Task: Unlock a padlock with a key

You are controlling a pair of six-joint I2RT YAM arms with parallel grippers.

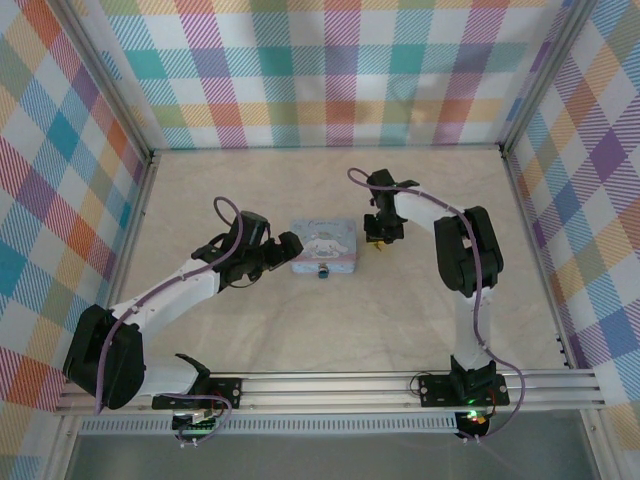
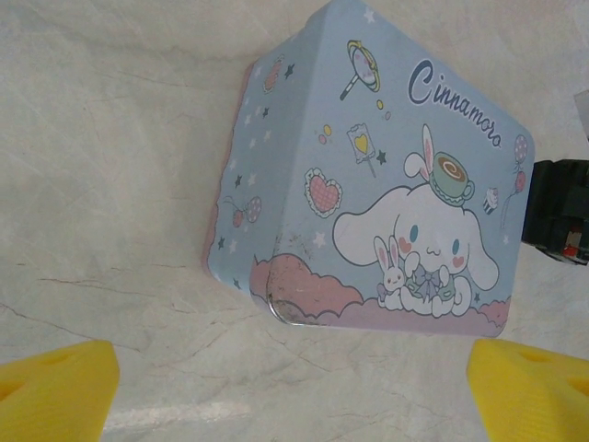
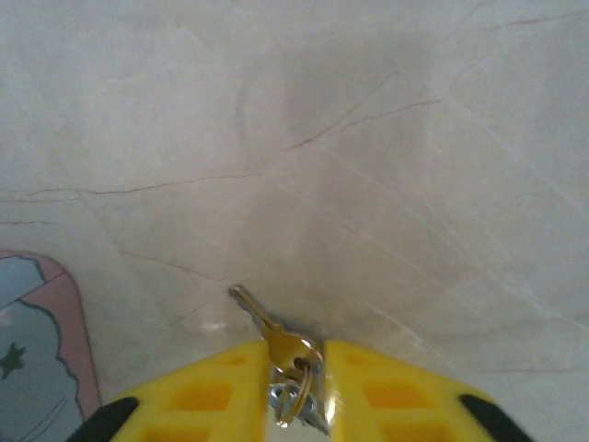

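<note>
Padlock (image 1: 324,271) sat at frame centre in the top view, tight against the lower edge of the tin (image 1: 322,246); too small to read its long axis. Key (image 3: 264,327) was pinched by head and ring between the right fingers (image 3: 207,396), which were almost closed on it. Blade pointed up-left in the right wrist view, low over the surface (image 3: 414,138). Lock lay left of and slightly below those fingers in the top view. Left fingers (image 2: 55,382) were spread wide, empty, just left of the tin, and somewhat nearer the lock.
</note>
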